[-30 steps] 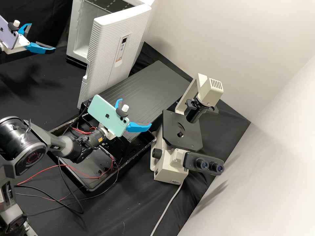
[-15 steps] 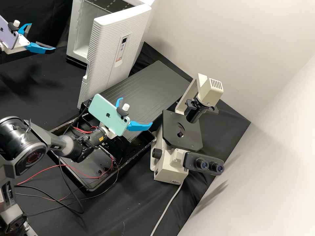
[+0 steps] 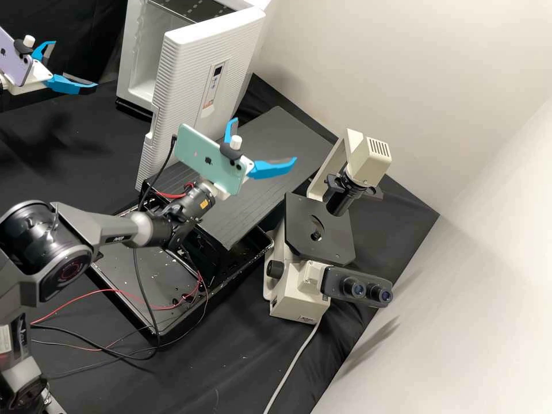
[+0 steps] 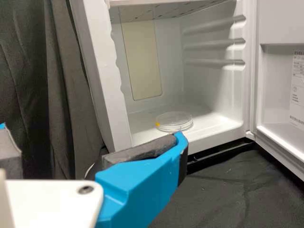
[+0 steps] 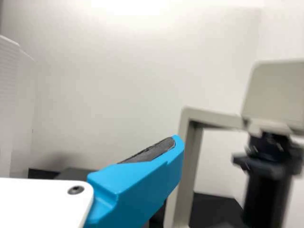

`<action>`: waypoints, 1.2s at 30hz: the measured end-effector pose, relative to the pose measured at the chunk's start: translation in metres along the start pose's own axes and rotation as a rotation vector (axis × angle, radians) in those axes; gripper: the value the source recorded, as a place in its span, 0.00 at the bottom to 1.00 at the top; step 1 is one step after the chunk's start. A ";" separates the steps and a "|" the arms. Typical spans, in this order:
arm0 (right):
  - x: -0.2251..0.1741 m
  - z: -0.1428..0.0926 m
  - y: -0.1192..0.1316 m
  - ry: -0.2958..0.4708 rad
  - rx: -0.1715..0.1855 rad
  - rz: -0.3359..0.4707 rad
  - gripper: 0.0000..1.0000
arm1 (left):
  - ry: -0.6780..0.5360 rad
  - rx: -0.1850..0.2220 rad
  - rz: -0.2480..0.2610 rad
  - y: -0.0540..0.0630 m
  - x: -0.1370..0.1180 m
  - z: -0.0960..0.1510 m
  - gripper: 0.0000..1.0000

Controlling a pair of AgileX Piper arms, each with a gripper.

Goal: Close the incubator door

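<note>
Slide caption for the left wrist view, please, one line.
Incubator door wide open, a clear round dish inside, the left pincer open in front.

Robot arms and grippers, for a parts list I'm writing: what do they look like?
The right arm is dark grey, with rounded joints, a pale grey collar and a red ring marking; red and black cables trail below it. The left gripper and right gripper have white bodies and angular blue fingers with dark pads, carrying a lilac phone and mint-green phone respectively.
</note>
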 end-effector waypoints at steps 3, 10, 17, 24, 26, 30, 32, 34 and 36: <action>0.011 -0.010 0.002 0.037 -0.004 0.015 1.00 | 0.000 0.000 0.000 0.000 0.000 0.000 1.00; 0.036 -0.034 -0.001 0.157 -0.057 -0.005 1.00 | 0.000 0.000 0.000 0.000 0.000 0.000 1.00; 0.067 -0.051 -0.005 0.179 -0.077 -0.028 1.00 | 0.000 0.000 0.000 0.000 0.000 0.000 1.00; 0.089 -0.037 -0.002 0.093 -0.078 -0.028 1.00 | 0.000 0.000 0.000 0.000 0.000 0.000 1.00; 0.096 -0.034 0.002 0.086 -0.090 -0.018 1.00 | 0.000 0.000 0.000 0.000 0.000 0.000 1.00; 0.110 -0.031 0.014 0.090 -0.104 0.024 1.00 | 0.000 0.000 0.000 0.000 0.000 0.000 1.00; 0.117 -0.031 0.018 0.092 -0.108 0.038 1.00 | 0.000 0.000 0.000 0.000 0.000 0.000 1.00; 0.125 -0.033 0.025 0.106 -0.111 0.063 1.00 | 0.000 0.000 0.000 0.000 0.000 0.000 1.00; 0.130 -0.036 0.028 0.118 -0.113 0.080 1.00 | 0.000 0.000 0.000 0.000 0.000 0.000 1.00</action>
